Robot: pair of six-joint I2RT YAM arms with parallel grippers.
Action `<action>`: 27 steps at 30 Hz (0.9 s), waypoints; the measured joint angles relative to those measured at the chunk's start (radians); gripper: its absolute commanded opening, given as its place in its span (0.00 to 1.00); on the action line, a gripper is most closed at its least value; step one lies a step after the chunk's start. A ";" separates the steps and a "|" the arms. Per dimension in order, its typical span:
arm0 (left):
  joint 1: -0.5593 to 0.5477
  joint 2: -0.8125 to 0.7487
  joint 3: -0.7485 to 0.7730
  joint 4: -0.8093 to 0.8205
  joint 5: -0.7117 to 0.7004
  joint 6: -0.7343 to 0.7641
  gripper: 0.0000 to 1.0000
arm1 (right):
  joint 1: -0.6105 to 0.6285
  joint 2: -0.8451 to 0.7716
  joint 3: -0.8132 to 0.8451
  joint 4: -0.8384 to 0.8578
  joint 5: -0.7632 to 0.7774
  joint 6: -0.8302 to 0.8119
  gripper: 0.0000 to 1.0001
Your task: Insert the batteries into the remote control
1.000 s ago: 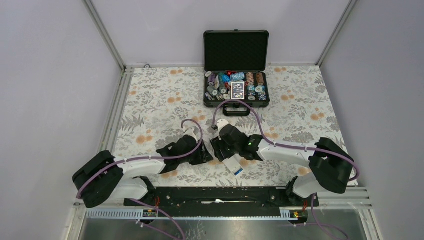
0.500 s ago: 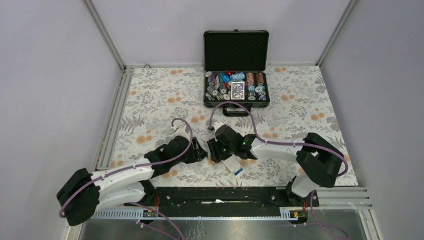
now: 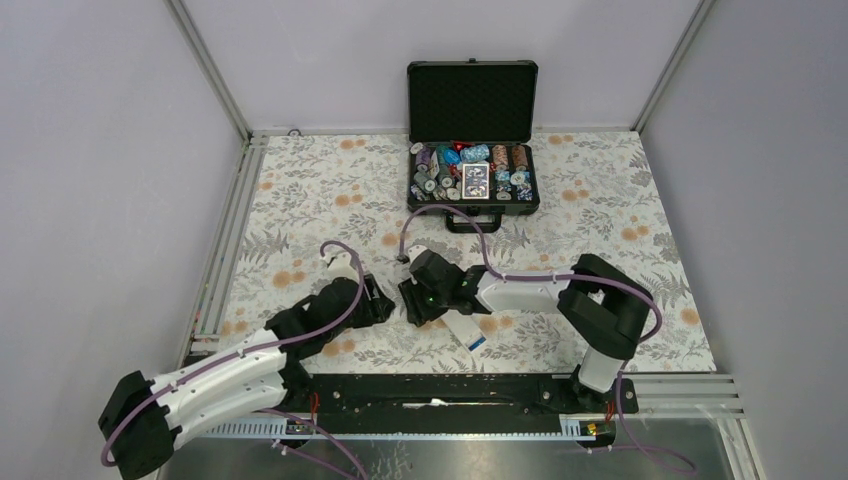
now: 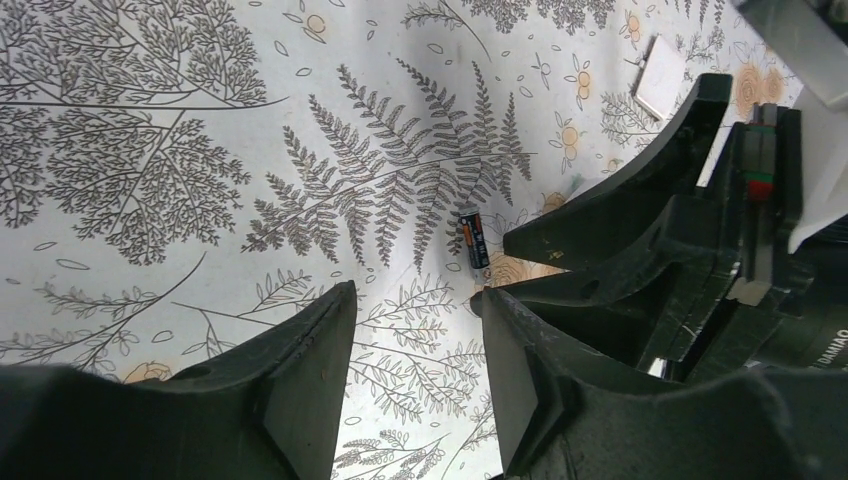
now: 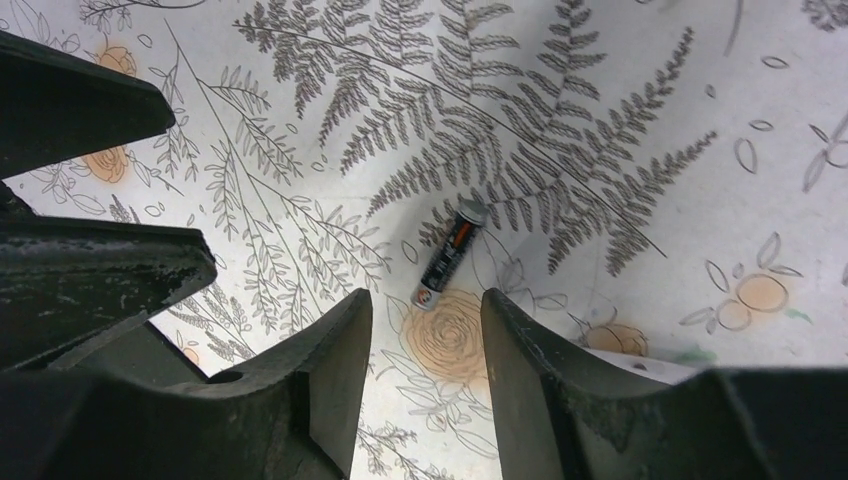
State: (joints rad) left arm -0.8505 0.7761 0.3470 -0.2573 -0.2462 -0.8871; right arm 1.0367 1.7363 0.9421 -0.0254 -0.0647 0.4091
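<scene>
Hovering over one battery (image 5: 450, 255): it lies just past the right gripper (image 5: 425, 310), long axis slanting lower left to upper right. Left gripper (image 4: 415, 295) looks farther off. Both spread open, empty. Remote control (image 3: 463, 328) sits lower centre.

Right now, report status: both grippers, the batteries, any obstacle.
Left gripper open, right gripper open, both empty. One small dark cylindrical battery flat on floral cloth, just ahead of both; second unseen. White rectangular remote beside right gripper. Grippers crowd each other.
</scene>
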 measured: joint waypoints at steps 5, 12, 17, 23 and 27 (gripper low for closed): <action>0.004 -0.046 -0.015 -0.032 -0.009 0.000 0.53 | 0.021 0.045 0.043 -0.002 0.020 0.000 0.45; 0.005 -0.069 -0.036 -0.046 -0.010 0.000 0.53 | 0.050 0.067 0.080 -0.037 0.093 0.003 0.44; 0.005 -0.069 -0.043 -0.048 -0.010 0.000 0.53 | 0.082 0.092 0.126 -0.104 0.196 0.003 0.40; 0.005 -0.084 -0.047 -0.048 -0.009 -0.002 0.53 | 0.111 0.133 0.182 -0.147 0.285 0.002 0.35; 0.005 -0.104 -0.049 -0.049 -0.009 -0.003 0.53 | 0.123 0.136 0.183 -0.150 0.316 0.004 0.35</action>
State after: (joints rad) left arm -0.8452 0.6720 0.2981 -0.3061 -0.2554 -0.8902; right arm 1.1595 1.8721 1.1248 -0.1757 0.2512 0.4133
